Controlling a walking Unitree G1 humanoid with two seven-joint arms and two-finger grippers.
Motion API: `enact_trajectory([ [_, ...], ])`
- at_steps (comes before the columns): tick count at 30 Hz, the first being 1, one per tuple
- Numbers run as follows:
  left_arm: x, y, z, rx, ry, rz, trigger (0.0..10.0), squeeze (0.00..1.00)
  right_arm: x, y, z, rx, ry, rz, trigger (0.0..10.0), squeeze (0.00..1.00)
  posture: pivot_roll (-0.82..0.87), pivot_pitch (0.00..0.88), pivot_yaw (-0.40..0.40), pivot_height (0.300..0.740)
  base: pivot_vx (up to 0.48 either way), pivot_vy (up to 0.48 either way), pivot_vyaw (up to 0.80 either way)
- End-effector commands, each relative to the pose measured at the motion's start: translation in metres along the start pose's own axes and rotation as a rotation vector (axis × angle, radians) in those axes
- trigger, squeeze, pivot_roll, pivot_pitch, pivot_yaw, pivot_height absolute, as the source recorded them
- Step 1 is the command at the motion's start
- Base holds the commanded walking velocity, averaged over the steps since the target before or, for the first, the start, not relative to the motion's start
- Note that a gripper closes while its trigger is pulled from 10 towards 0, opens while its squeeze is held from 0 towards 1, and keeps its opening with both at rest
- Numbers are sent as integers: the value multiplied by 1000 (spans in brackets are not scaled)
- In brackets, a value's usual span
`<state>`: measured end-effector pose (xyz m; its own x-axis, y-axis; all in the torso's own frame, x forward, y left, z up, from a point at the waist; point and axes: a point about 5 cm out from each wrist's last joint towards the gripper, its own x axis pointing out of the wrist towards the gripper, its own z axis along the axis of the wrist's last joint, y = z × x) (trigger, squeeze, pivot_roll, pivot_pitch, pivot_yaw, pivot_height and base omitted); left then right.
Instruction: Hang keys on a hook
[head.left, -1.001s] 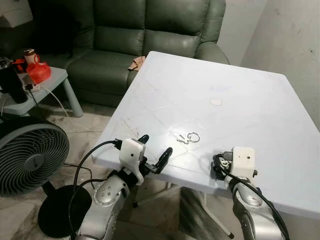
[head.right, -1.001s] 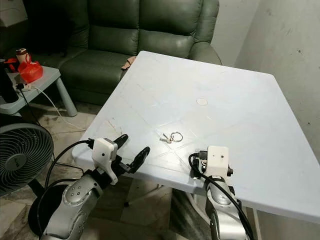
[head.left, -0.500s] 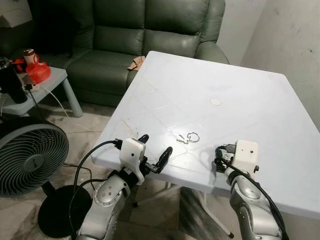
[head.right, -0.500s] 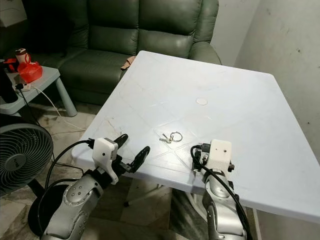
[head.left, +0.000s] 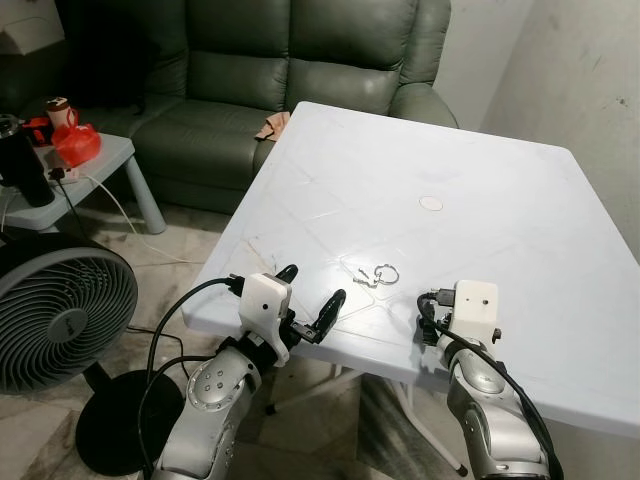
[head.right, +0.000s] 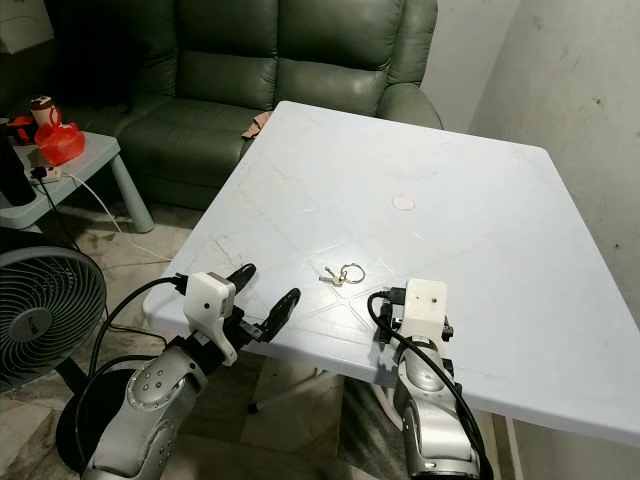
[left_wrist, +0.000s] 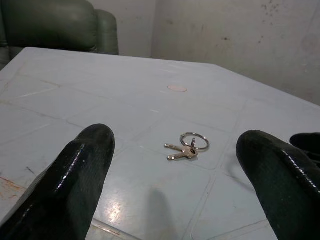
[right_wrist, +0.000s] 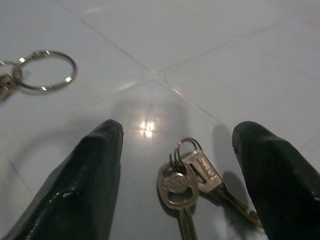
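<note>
A big white counter (head.left: 500, 210) stands in front of the robot. Far past both hands sits a green sofa (head.left: 290, 70). Out beyond the left hand stand a round fan (head.left: 60, 320) and a small side table (head.left: 100, 160) with a red bag (head.left: 76, 145) on it.

The left hand (head.left: 306, 300) hovers at the near edge of the counter. Its two black fingers (left_wrist: 80, 175) are spread wide and hold nothing. The right hand (head.right: 400, 318) is low over the counter, at the near edge too. Its fingers (right_wrist: 85, 175) are apart and nothing is gripped.

One bunch of keys (head.left: 376, 275) lies flat on the counter, a little ahead of the left hand and between the two hands. In the right wrist view, a second bunch of keys (right_wrist: 192, 182) lies just in front of the right hand, right between its fingers. It is hidden under that hand in the head views.

No hook can be seen anywhere.

What could go wrong: the keys are thin and flat, and the counter looks smooth. The fingers may slide over them or push them away instead of picking them up. They could even get knocked off the near edge.
</note>
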<state>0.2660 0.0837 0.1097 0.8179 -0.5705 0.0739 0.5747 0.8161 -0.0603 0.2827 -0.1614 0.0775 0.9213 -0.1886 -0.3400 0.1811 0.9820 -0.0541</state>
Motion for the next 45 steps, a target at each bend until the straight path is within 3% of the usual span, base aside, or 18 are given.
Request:
enact_trajectory([
  [1, 2, -1, 5, 7, -13, 3, 10000, 0, 0, -3, -4, -14, 7, -7, 6549, 0, -5, 28, -74, 740, 0, 0, 0],
  [2, 2, -1, 5, 7, -13, 3, 10000, 0, 0, -4, -5, -18, 2, -12, 2863, 0, -5, 28, -74, 740, 0, 0, 0],
  [3, 2, -1, 5, 6, -13, 3, 10000, 0, 0, -4, -5, -20, -3, -16, 2863, 0, -5, 28, -74, 740, 0, 0, 0],
  [4, 2, -1, 5, 6, -13, 3, 10000, 0, 0, -5, -5, -25, -3, -21, 0, 0, -5, 28, -74, 740, 0, 0, 0],
  [45, 6, 1, 8, 8, -30, 22, 10000, 0, -3, -11, -11, -46, -9, -33, 0, 0, -10, 18, -73, 740, 0, 0, 0],
])
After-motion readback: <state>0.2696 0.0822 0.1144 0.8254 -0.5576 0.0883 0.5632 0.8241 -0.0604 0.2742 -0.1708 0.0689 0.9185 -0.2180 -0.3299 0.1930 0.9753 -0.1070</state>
